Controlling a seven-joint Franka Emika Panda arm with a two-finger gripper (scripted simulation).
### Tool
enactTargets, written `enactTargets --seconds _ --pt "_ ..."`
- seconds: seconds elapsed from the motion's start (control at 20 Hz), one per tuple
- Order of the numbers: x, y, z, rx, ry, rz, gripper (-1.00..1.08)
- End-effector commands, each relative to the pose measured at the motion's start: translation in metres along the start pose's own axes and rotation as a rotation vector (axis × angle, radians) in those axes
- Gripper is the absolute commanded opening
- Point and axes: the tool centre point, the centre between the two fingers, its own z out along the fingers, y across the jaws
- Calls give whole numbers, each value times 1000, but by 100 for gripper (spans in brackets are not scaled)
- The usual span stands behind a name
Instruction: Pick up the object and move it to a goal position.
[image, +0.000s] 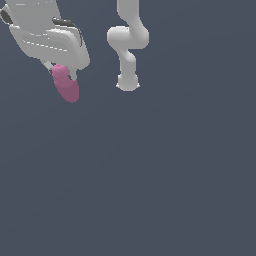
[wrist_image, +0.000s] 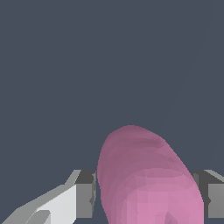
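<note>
Exterior view: one pink object (image: 66, 84) hanging from the white gripper (image: 64, 75) at upper left, upper end tucked between the fingers, lower end jutting down and toward the view's right; one arm (image: 128, 42) standing well apart at top centre; no writing legible

Wrist view: same object (wrist_image: 146, 179) pinched between two grey pads (wrist_image: 85, 194), one on each side, both touching it; plain dark ground (wrist_image: 109, 57) behind; no labels

white claw (image: 64, 75), fingers (wrist_image: 85, 194) clamped, held aloft
</note>
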Motion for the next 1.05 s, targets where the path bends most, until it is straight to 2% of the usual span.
enactTargets --seconds 0.0,0.45,1.0 --pt "5 9 -19 0 -1 -1 -100" --pt "19 30 -63 -1 -1 -1 -100" --pt "25 37 -79 -1 -1 -1 -100"
